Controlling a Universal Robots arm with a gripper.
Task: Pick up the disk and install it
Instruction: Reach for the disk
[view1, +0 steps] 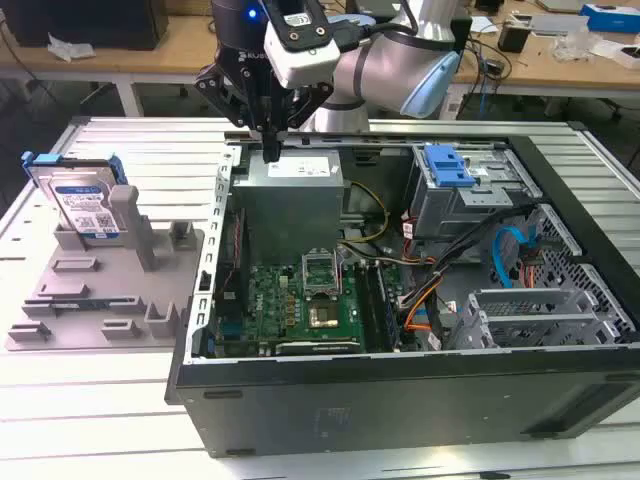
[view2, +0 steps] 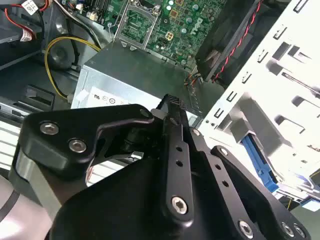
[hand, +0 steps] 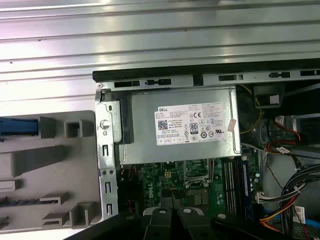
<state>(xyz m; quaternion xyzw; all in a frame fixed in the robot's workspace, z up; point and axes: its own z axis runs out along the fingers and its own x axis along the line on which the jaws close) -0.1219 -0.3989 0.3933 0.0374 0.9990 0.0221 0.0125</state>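
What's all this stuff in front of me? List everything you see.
disk: one, silver-grey in blue bracket, upright on the tray, exterior view's left
tray: one, grey, beside the case
computer case: one, black, open, on the table
power supply: one, silver-grey, inside the case
motherboard: one, green, inside the case
latch: one, blue, inside the case
table: one, pale slatted, under everything
arm: one, silver and blue, behind the case
gripper: one, black, shut and empty, over the power supply
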